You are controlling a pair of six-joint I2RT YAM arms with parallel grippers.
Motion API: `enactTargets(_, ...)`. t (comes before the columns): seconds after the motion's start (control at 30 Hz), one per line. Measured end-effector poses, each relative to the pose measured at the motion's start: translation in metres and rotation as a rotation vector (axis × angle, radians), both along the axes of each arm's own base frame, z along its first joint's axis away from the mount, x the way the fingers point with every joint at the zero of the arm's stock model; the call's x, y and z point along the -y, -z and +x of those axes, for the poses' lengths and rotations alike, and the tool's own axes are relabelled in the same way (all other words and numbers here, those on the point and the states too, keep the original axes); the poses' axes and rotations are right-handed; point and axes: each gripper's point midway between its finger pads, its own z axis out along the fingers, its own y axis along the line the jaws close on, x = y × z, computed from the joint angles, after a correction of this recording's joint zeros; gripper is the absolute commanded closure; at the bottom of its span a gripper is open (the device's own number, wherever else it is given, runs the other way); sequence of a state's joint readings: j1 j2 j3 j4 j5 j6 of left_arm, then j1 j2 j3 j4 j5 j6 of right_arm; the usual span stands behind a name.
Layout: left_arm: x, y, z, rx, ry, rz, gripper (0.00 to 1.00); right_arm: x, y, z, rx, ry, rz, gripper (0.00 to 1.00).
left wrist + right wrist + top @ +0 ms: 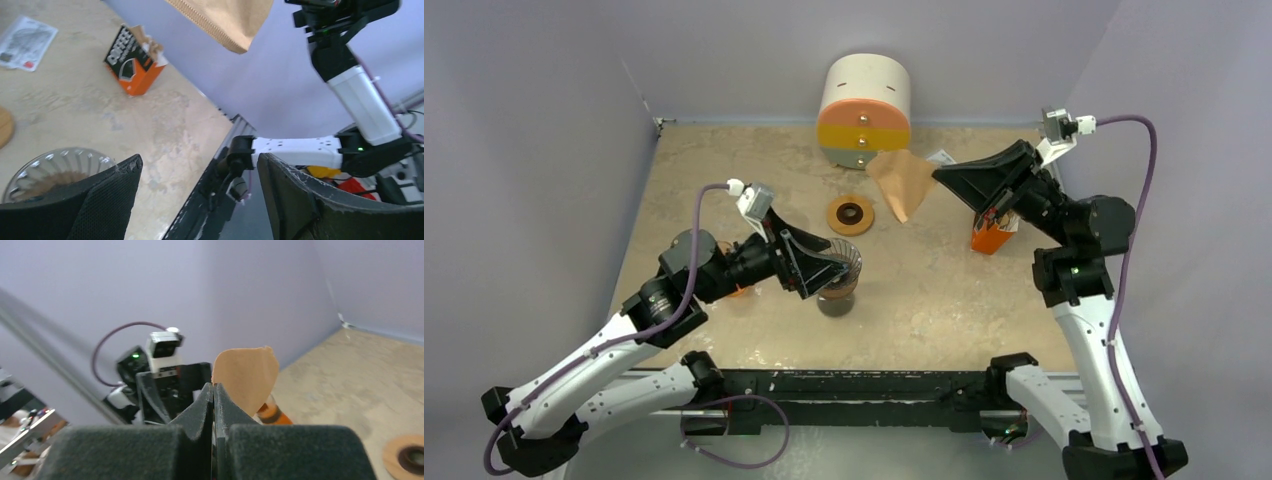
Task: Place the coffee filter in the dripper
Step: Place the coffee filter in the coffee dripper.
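Note:
A brown paper coffee filter point(902, 180) hangs in the air above the table's back middle, pinched at its edge by my right gripper point(940, 176), which is shut on it. In the right wrist view the filter point(247, 375) sticks up from the closed gripper point(214, 388). The glass dripper point(841, 268) stands on a dark carafe with a brown collar near the table's middle. My left gripper point(824, 262) is open in the air above the dripper. In the left wrist view one finger point(107, 195) overlaps the ribbed dripper point(55, 165), and the filter point(225, 20) shows at the top.
An orange filter box point(991, 235) stands under the right arm and also shows in the left wrist view point(135, 62). A wooden ring point(851, 214) lies behind the dripper. A white, orange and yellow round drawer unit point(864, 112) stands at the back. A paper packet point(25, 42) lies flat.

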State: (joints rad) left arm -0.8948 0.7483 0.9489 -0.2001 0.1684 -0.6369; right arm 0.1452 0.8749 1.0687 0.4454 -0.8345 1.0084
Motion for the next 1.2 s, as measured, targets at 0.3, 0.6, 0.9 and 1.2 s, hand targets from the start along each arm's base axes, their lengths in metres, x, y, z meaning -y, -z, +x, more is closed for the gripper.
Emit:
enactTargets(0.3,0.020,-0.050,-0.019,0.073,0.158,-0.230,0.14,-0.029,-0.036,-0.055,0.102,-0.222,0.108,1.00)
enactTargets(0.6,0.035,-0.082,-0.030,0.118,0.283,-0.391,0.14,-0.049,-0.047,-0.063,0.098,-0.340,0.187,1.00)
enactTargets(0.9,0.043,-0.093,-0.032,0.148,0.337,-0.478,0.20,-0.057,-0.056,-0.076,0.121,-0.392,0.233,1.00)
enactTargets(1.2,0.035,-0.114,-0.039,0.227,0.358,-0.554,0.59,-0.050,-0.056,-0.082,0.140,-0.353,0.259,1.00)
